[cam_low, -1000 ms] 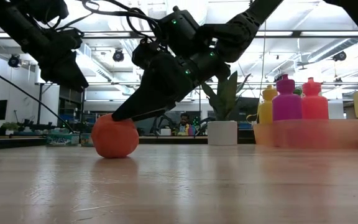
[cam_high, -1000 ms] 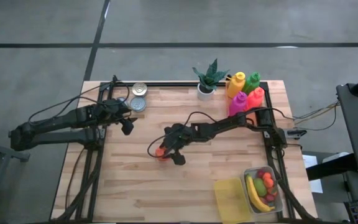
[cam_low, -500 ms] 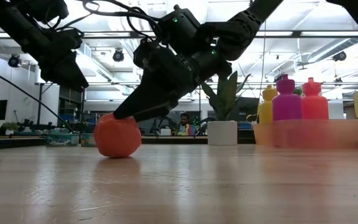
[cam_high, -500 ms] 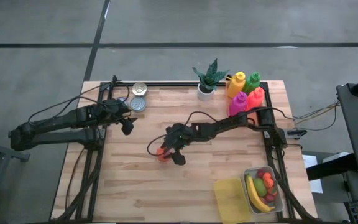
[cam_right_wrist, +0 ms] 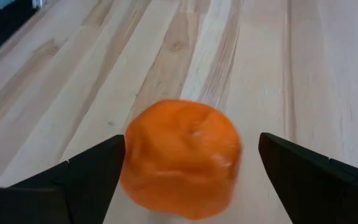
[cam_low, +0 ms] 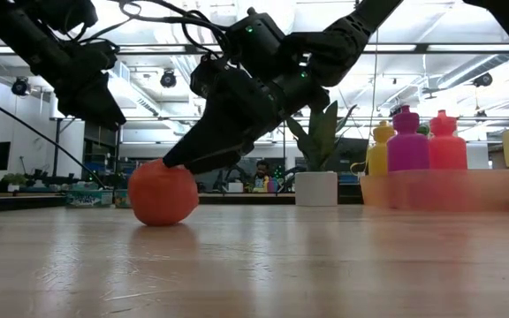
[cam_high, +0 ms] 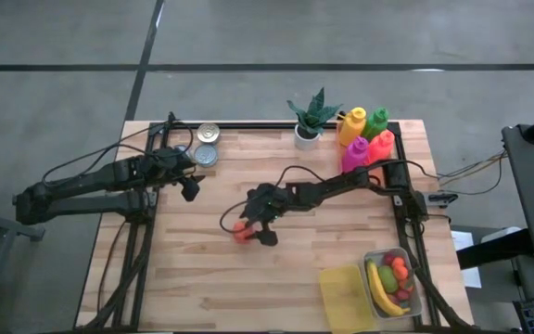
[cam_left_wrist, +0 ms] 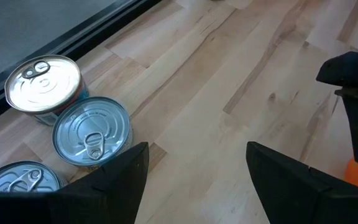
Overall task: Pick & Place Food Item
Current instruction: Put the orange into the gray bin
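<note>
The right tool (cam_high: 251, 232) is hanging low over the middle of the wooden surface (cam_high: 202, 278), its fingers (cam_right_wrist: 86, 171) standing apart on either side of an orange food item (cam_right_wrist: 180, 157). In the right wrist view there is a gap showing on the right side of the fruit, so nothing is clamping it. In the low view the orange food item (cam_low: 161, 193) is sitting on the surface, with the tool's dark tip just above its top.

The left tool (cam_high: 189, 184) is waiting near the surface's left edge, fingers (cam_left_wrist: 114, 180) apart and holding nothing, just beside three tin cans (cam_left_wrist: 93, 131).

A clear container (cam_high: 395, 281) of toy fruit is sitting at the near right corner, and coloured bottles (cam_high: 364, 134) and a potted plant (cam_high: 311, 118) are standing along the far edge.
</note>
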Available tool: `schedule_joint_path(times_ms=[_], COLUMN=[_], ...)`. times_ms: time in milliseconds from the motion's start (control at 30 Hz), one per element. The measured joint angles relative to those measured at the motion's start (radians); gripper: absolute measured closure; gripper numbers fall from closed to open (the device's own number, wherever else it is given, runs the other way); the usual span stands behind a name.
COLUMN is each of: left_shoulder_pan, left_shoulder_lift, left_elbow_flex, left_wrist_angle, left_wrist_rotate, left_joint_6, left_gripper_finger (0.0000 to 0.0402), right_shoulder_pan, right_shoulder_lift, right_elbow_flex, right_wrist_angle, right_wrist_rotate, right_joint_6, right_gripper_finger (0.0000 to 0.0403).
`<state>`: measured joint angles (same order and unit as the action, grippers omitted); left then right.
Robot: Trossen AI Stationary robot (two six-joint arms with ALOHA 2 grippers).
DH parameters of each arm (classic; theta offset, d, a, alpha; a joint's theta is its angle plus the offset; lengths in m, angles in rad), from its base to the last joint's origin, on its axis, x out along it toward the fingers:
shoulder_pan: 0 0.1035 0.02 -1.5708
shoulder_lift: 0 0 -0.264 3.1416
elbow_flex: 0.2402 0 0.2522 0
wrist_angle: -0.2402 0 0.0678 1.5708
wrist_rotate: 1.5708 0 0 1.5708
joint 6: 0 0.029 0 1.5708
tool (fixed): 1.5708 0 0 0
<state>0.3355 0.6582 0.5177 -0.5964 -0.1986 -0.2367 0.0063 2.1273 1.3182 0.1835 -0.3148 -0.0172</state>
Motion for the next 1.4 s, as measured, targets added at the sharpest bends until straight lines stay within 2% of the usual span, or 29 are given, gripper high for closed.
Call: schedule_joint_path(times_ms=[667, 1000, 1400], left_shoulder_pan=[0.000, 0.000, 0.000], left_shoulder_lift=[0.000, 0.000, 0.000], left_elbow_flex=[0.000, 0.000, 0.000], left_wrist_angle=[0.000, 0.000, 0.000], left_wrist_rotate=[0.000, 0.000, 0.000], left_joint_6=[0.000, 0.000, 0.000], left_gripper_finger=[0.0126, 0.0126, 0.0126], right_shoulder_pan=[0.000, 0.000, 0.000], right_shoulder_lift=[0.019, 0.019, 0.010], right_elbow_flex=[-0.006, -0.006, -0.006], right_wrist_angle=[-0.016, -0.019, -0.025], right_wrist_rotate=[0.006, -0.001, -0.001], right_joint_6=[-0.012, -0.016, 0.001], right_gripper_finger=[0.0036, 0.0104, 0.0111])
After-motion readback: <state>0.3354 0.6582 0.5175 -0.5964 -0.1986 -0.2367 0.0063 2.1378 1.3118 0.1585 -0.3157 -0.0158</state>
